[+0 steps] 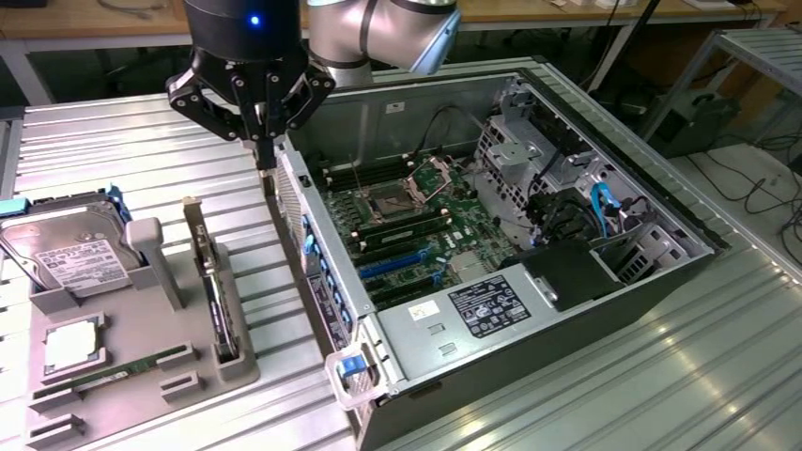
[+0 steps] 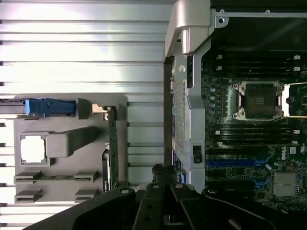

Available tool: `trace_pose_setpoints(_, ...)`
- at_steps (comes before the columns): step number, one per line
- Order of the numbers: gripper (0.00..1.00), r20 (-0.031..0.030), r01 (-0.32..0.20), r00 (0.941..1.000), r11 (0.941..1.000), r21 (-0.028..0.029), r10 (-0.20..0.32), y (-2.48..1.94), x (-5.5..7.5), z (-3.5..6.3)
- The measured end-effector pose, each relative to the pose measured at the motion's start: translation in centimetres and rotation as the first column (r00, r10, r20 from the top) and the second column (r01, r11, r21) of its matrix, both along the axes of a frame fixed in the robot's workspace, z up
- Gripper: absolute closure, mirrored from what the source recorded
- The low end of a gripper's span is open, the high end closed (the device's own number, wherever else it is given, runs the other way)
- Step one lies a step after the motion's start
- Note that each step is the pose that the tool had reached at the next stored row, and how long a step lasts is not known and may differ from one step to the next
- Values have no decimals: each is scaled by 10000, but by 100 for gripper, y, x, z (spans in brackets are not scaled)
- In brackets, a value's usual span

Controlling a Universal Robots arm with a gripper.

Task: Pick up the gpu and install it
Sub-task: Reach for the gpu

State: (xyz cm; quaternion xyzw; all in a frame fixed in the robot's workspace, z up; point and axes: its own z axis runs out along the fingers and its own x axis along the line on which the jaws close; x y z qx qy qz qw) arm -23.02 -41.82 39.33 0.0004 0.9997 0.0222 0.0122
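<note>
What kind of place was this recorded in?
Probably a robotics lab set up for PC assembly: an open computer case on a slatted metal table, a tray of loose parts beside it, a robot arm overhead.

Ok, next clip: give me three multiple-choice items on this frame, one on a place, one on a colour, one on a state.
1. Where does the gripper hang relative to the computer case?
A. Deep inside it
B. By its wall that faces the grey holder
C. Beyond its far side

2. What colour is the clip at the case's near corner?
A. Red
B. Blue
C. Yellow

3. How is the gpu?
A. Standing on edge in the holder
B. Clamped in the gripper
C. Plugged into the case

Key: B, the gripper hangs at that wall. B, the clip is blue. A, the gpu stands in the holder, apart from the gripper.
</note>
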Motion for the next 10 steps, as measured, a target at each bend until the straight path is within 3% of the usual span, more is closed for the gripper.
trace_pose_setpoints(10,89,1,-1,10000,10000,0,1,-22,-59,0)
